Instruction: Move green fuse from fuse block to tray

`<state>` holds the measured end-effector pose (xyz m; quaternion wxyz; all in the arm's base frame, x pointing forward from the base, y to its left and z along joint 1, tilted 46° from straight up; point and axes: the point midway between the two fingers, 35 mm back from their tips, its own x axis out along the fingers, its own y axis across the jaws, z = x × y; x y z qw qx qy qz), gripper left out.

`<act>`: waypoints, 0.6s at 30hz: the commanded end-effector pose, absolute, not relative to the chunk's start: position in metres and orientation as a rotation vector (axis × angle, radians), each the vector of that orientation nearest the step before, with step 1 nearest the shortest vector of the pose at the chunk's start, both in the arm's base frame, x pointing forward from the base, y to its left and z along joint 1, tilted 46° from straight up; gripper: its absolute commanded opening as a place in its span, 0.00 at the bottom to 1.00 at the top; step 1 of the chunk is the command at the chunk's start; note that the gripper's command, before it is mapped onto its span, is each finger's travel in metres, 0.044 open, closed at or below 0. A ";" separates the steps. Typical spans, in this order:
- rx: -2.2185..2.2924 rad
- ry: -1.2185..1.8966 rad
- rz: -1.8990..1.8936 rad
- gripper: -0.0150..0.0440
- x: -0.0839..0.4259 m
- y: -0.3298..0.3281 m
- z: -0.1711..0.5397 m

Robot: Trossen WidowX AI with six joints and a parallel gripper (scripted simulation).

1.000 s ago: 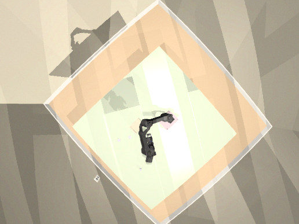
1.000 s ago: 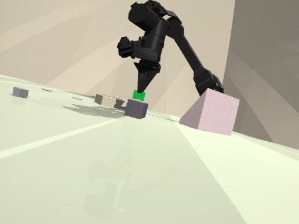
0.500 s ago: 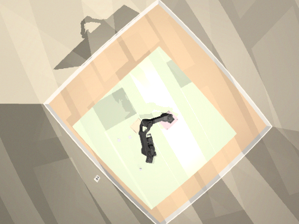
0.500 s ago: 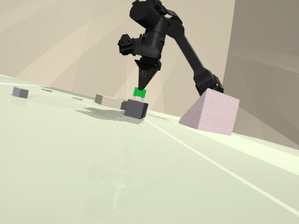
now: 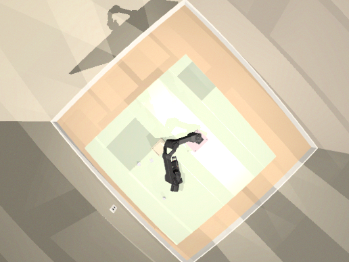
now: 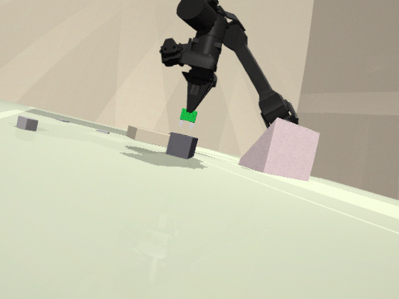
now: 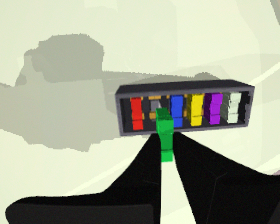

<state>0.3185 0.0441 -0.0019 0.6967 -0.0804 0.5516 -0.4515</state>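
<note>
My surroundings are brightly but unevenly lit. From above, a white glare band washes across the pale green table (image 5: 216, 198), and my arm's (image 6: 251, 72) shadow falls dark beyond its far corner. Everything looks soft and coarsely pixelated (edges jagged, small parts unreadable). A grey shadow blotch lies beside the fuse block (image 7: 184, 110).

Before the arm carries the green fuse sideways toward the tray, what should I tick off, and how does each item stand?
1. Gripper shut on the green fuse: ok.
2. Fuse prongs clear of the fuse block, gap visible in the exterior view: ok.
3. Fuse hangs upright, not twisted: ok.
4. Other fuses, such as the red fuse and blue fuse, seated in their slots: ok.
5. Arm and gripper apart from the block: ok.
6. Path to the tray free of obstacles: cannot tell.
</note>
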 end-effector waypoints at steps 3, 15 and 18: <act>-0.171 1.232 -1.009 0.25 0.318 0.051 0.004; -0.160 1.241 -0.993 0.25 0.327 0.005 0.055; -0.159 1.241 -0.991 0.25 0.327 -0.010 0.071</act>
